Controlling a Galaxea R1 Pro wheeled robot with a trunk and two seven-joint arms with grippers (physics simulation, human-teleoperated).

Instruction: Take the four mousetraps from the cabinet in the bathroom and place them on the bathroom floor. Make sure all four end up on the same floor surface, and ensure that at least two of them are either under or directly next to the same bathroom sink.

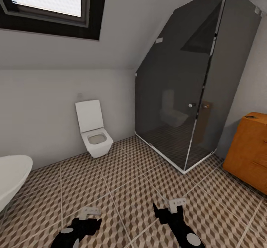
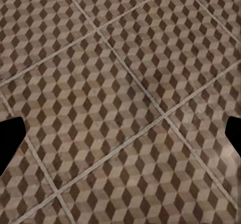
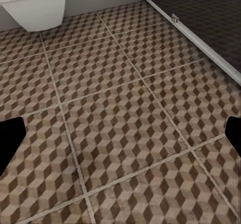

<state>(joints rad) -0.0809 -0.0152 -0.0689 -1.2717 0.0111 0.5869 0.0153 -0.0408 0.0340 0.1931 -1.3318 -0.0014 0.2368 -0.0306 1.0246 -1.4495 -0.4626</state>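
I'm rolling through the bathroom with both arms tucked low, so nothing snags while I steer. The left claw [image 1: 91, 213] and right claw [image 1: 174, 203] hang over the cube-patterned bathroom floor [image 1: 129, 181], both spread open and empty, ready for the first pick. The cabinet [image 1: 248, 150] stands at the right edge, just beside the dark glass shower [image 1: 193, 92]; its drawers look closed, but I judge the mousetraps are on top, in view. The toilet [image 1: 92, 129] sits against the far wall, with the sink [image 1: 11, 177] at left.
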